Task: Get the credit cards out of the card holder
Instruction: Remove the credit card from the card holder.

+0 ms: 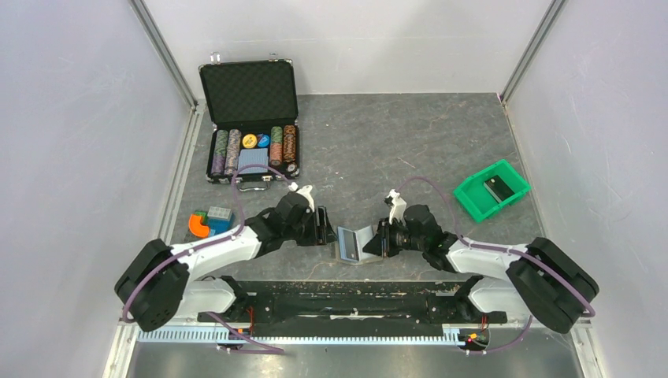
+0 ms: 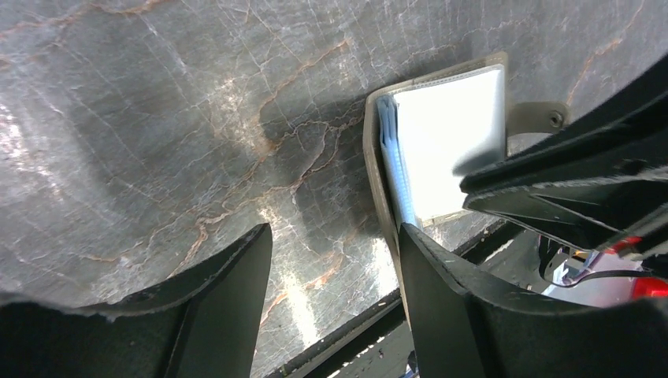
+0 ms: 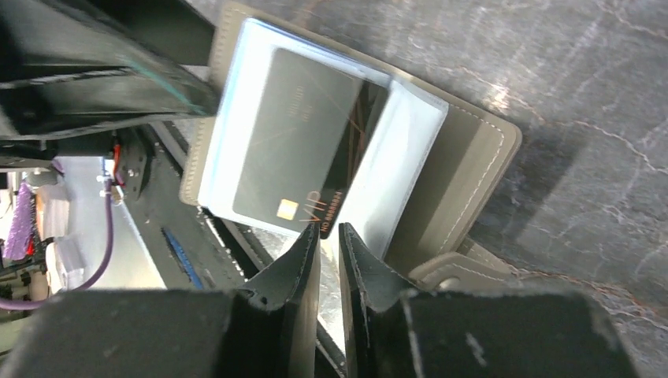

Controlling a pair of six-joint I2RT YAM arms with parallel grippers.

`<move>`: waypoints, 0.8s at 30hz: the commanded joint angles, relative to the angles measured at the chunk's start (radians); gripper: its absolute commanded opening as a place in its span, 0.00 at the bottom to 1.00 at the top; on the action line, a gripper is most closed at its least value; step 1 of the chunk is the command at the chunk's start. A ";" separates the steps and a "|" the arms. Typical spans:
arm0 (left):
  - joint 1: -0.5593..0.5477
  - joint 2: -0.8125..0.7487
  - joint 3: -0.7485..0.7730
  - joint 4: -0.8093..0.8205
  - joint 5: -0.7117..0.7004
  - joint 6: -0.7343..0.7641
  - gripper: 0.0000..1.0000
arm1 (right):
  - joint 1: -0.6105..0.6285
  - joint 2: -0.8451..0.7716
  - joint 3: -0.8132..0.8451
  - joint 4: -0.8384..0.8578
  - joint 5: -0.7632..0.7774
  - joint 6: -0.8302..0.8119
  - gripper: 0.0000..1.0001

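Standing at a narrow slit, the right gripper meets the short, chip-end edge of a dark card; whether it truly grips that edge I cannot tell. The card sits behind a clear sleeve in the opened card holder, its long axis pointing toward that gripper. The left gripper stands wide and holds nothing, one side just beside the holder's edge. The holder lies on the table between both grippers, by the near edge. A dark card is already out in the green tray, so removal seems under way.
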 commanded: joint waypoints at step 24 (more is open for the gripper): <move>-0.004 -0.035 0.012 0.078 0.065 -0.027 0.85 | 0.040 0.118 0.061 0.085 0.013 -0.040 0.23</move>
